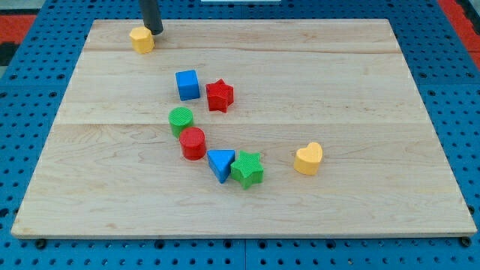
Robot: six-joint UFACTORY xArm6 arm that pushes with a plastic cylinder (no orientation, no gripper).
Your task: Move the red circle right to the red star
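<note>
The red circle [193, 143] lies left of the board's middle, touching the green circle [181, 120] above it. The red star [220, 95] sits higher up and a little to the right, next to the blue cube [187, 85]. My tip [154, 31] is at the view's top left, just right of the yellow hexagon [141, 40], far from the red circle.
A blue triangle [220, 163] and a green star [247, 169] sit together just below and right of the red circle. A yellow heart [308, 159] lies farther right. The wooden board [360, 90] rests on a blue pegboard.
</note>
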